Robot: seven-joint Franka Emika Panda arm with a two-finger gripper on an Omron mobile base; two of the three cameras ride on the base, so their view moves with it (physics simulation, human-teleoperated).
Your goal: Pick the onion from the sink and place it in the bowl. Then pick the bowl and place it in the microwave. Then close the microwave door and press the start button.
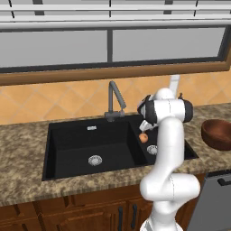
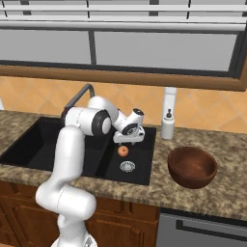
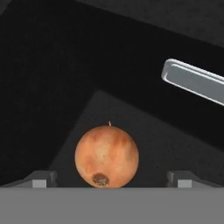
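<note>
Onion (image 3: 106, 156): small orange-brown ball with a dark spot near its base, sitting in the right basin of the sink (image 1: 72, 149), close to the divider and just behind the round silver drain (image 2: 127, 167) on that side.
End effector (image 2: 126, 140): lowered over the right basin, pointing down at the onion, jaws spread wide. In the hand view the two dark fingertips (image 3: 41, 178) stand far apart, one on each side of the onion, with a gap between each tip and the ball. It grips nothing, and I can see no contact with the onion.
Arm: white, bent over the front edge of the worktop (image 2: 217, 193), elbow high, wrist reaching down into the sink.
Sink: black matte, two basins, set into the speckled stone worktop; the left basin has its own silver drain (image 1: 94, 160).
Faucet (image 1: 113, 101): dark grey, angular, mounted behind the sink near the divider.
Bowl (image 2: 192, 167): deep, dark brown, wood-look, upright on the worktop to the right of the sink, well apart from the onion.
Soap dispenser (image 2: 167, 126): pale bottle standing at the back of the worktop, between sink and bowl.
Backdrop: tan tiled wall with a wide window above a wooden sill.
</note>
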